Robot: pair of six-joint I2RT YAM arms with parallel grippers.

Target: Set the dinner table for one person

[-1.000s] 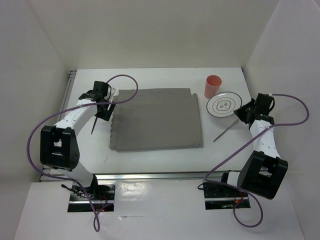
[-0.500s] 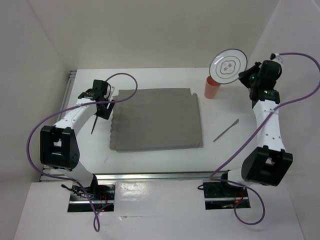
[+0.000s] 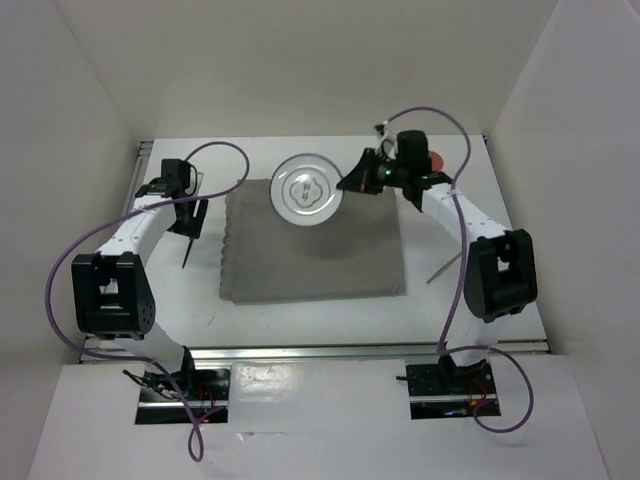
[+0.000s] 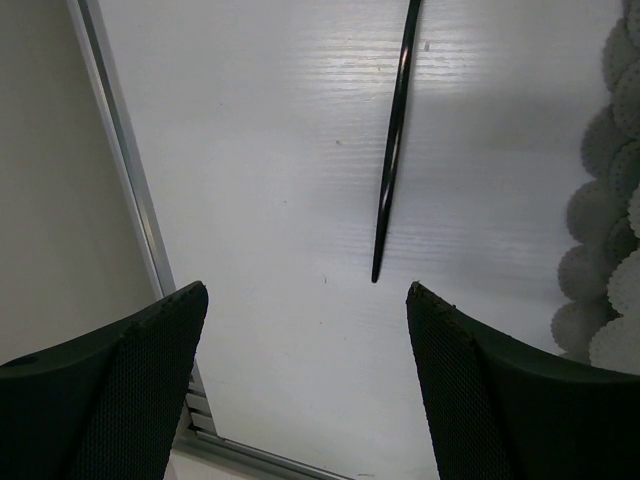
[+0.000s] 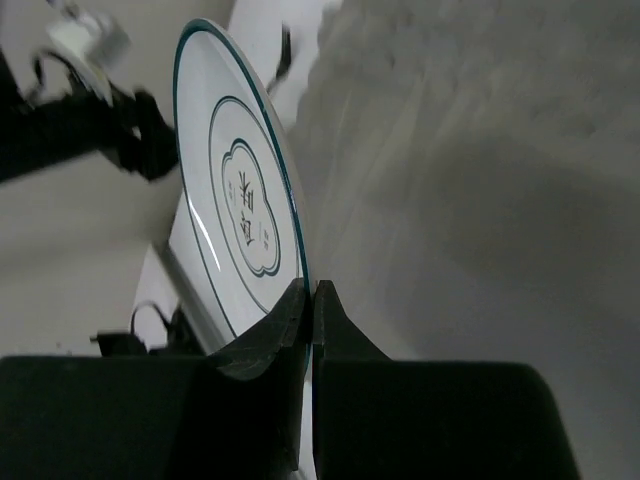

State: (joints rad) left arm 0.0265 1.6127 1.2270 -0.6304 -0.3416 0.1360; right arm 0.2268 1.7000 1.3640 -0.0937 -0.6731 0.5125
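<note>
**White tabletop, grey mat, and a plate held by its rim**

White and smooth, the dinner table runs beneath both arms, from the bases at the near edge to the back wall. A grey mat with a scalloped left edge lies in the middle of it.

Nearest us on the right, a pale utensil lies on the bare table just beside the mat. On the left, a slim dark utensil lies between the mat and the metal rail.

A little farther back, the left gripper hangs over that dark utensil. Its jaws stand wide apart and hold nothing.

Farther still, the right gripper is pinched tight on the plate's rim. It holds the plate in the air over the far part of the mat, steeply tilted. A red cup peeks out behind that arm, near the back of the table.

We see the main risk in that grip. The fingers bite only a narrow strip of rim, so the plate's weight hangs well out from the pinch. We judge that a quick swing or a sudden stop could make it pivot or slide free.

A tilted descent is the second risk. The low edge would land first, and it could knock against the table or ruck the cloth. If the plate is released before it lies flat, it could drop and rock.
</note>
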